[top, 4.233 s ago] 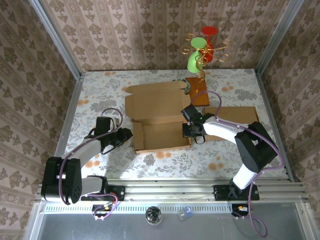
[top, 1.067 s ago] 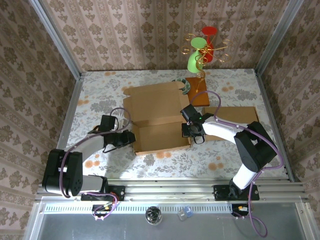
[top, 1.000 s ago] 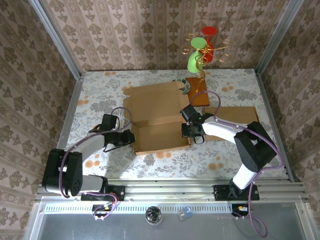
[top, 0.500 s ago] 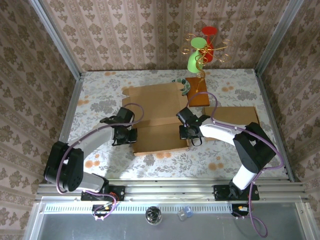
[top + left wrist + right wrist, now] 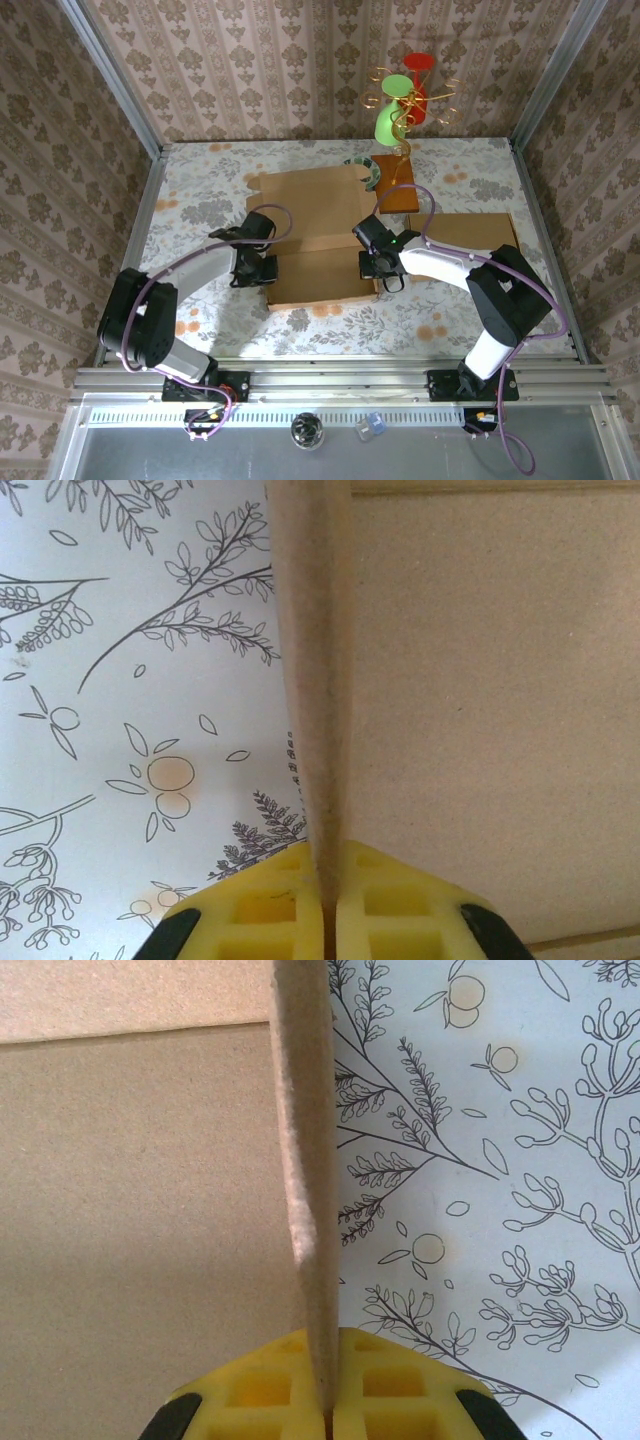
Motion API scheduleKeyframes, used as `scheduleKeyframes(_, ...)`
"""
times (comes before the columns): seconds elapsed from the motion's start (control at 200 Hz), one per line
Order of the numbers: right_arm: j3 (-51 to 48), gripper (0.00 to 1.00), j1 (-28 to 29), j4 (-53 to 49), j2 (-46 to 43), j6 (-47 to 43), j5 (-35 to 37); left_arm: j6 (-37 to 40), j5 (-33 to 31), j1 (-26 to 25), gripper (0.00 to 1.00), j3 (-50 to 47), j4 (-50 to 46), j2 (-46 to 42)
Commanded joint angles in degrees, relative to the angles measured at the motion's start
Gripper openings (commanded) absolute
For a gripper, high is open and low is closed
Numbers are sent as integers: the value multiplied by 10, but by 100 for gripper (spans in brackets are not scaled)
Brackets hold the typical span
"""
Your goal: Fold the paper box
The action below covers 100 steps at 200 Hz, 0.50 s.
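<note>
The brown paper box (image 5: 318, 240) lies partly folded in the middle of the floral table, its big lid panel stretching to the back. My left gripper (image 5: 262, 272) is shut on the box's left side wall (image 5: 312, 680), which stands upright and runs edge-on between the yellow fingers (image 5: 265, 910). On the other side, my right gripper (image 5: 376, 268) is shut on the right side wall (image 5: 305, 1160), also upright and pinched between its yellow pads (image 5: 390, 1390). The box floor (image 5: 480, 700) lies flat between the two walls.
A second flat brown cardboard sheet (image 5: 470, 232) lies at the right. A wooden block (image 5: 395, 185) with a gold wire stand holding green and red cups (image 5: 400, 100) stands at the back. Metal frame rails (image 5: 140, 230) border the table.
The left arm has moved slightly inward, closing its gripper on the box's left wall. The right gripper has shifted slightly left with its wall. The box looks narrower.
</note>
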Motion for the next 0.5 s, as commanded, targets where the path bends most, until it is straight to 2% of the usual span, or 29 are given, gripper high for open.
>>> scheduleKeyframes(0.0, 8, 0, 8, 17, -14, 17, 5, 3, 8, -3, 8, -4, -13, 35)
scheduleKeyframes(0.07, 9, 0, 9, 17, -15, 18, 8, 8, -3, -4, 0, 1, -21, 33)
scheduleKeyframes(0.34, 17, 0, 16, 4, -40, 34, 38, 14, -98, -36, 0, 42, -90, 6)
scheduleKeyframes(0.495, 20, 0, 23, -3, -49, 40, 58, 15, -119, -38, 0, 45, -104, -6)
